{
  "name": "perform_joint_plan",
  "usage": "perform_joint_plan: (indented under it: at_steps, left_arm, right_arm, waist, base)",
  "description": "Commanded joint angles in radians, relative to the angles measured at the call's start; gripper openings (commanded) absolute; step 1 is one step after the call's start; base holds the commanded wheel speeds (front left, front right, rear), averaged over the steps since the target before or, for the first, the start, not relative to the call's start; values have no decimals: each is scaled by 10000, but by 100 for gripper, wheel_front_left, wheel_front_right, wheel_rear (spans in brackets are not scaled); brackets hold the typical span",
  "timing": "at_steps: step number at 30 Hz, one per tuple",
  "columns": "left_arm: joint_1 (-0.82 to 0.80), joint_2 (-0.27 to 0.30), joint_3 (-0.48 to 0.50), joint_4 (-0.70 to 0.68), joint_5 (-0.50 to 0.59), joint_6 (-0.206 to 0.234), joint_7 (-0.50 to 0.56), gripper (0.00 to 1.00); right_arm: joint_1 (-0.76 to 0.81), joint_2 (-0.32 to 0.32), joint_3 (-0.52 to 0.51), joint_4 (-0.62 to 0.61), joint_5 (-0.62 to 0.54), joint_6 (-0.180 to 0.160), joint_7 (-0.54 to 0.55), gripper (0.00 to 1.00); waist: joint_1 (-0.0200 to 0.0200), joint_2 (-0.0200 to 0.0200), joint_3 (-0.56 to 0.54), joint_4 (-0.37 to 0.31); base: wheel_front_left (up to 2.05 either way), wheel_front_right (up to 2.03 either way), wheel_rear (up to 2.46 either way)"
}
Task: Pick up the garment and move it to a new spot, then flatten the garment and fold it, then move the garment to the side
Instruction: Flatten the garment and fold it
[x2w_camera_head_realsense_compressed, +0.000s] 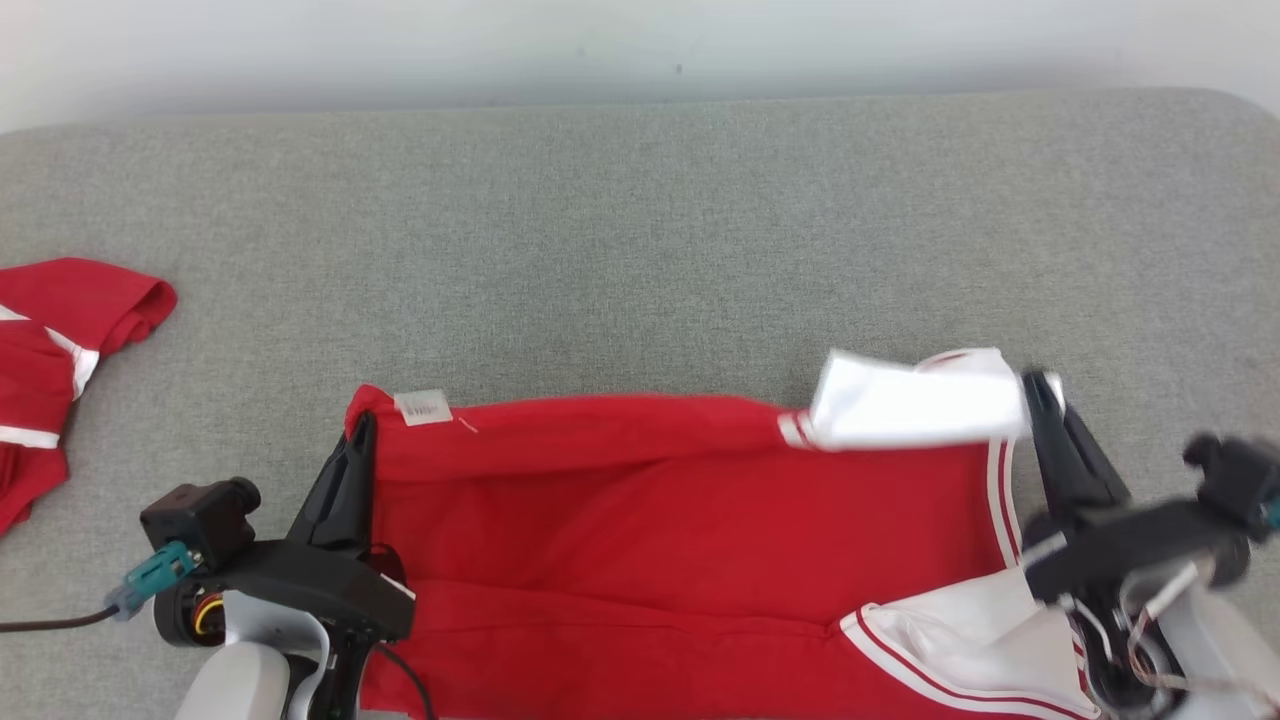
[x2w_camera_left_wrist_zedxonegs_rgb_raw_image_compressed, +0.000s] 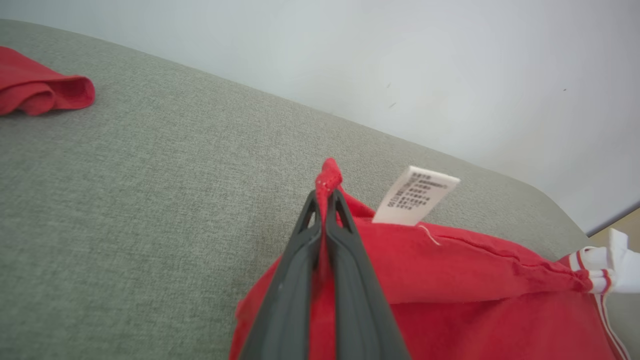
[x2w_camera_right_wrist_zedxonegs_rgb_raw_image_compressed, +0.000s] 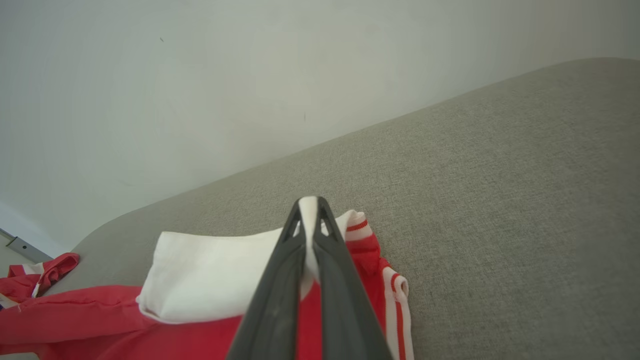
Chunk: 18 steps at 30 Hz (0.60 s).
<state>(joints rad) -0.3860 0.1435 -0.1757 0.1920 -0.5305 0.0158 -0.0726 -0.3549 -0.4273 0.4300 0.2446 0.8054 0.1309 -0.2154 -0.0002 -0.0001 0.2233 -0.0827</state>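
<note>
A red garment (x2w_camera_head_realsense_compressed: 680, 520) with white sleeves and white-striped trim lies spread across the near part of the grey surface. My left gripper (x2w_camera_head_realsense_compressed: 362, 425) is shut on its far left corner, next to a white care label (x2w_camera_head_realsense_compressed: 423, 407); the left wrist view shows red cloth (x2w_camera_left_wrist_zedxonegs_rgb_raw_image_compressed: 327, 182) pinched between the dark fingers (x2w_camera_left_wrist_zedxonegs_rgb_raw_image_compressed: 300, 280). My right gripper (x2w_camera_head_realsense_compressed: 1042, 392) is shut on the far right corner, where a white sleeve (x2w_camera_head_realsense_compressed: 915, 400) folds over. White cloth sticks out between the fingertips (x2w_camera_right_wrist_zedxonegs_rgb_raw_image_compressed: 287, 280) of the right gripper (x2w_camera_right_wrist_zedxonegs_rgb_raw_image_compressed: 310, 206) in the right wrist view, above the garment (x2w_camera_right_wrist_zedxonegs_rgb_raw_image_compressed: 190, 280).
A second red garment (x2w_camera_head_realsense_compressed: 50, 360) with white trim lies crumpled at the left edge, also the red heap (x2w_camera_left_wrist_zedxonegs_rgb_raw_image_compressed: 42, 90) in the left wrist view. The grey padded surface (x2w_camera_head_realsense_compressed: 640, 240) stretches back to a pale wall (x2w_camera_head_realsense_compressed: 640, 40); its right corner is rounded.
</note>
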Motion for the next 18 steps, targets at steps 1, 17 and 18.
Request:
perform_joint_plan:
  at_steps: [1, 17, 18]
  left_arm:
    - [178, 4, 32, -23, -134, 16, -81, 0]
    - [1263, -408, -45, -311, -392, 332, -707, 0]
    - [1328, -412, -54, -261, -419, 347, -706, 0]
  right_arm:
    - [329, -59, -114, -165, 16, -2, 58, 0]
    - [3596, 715, -2015, -2468, -909, -2, 1295, 0]
    - [3711, 754, -2063, -2519, -1027, -2, 1386, 0]
  waist:
    - [2, 1, -30, -5]
    - [2, 1, -351, 68]
    - [2, 1, -367, 75]
  base:
    - [0, 0, 0]
    - [0, 0, 0]
    - [0, 0, 0]
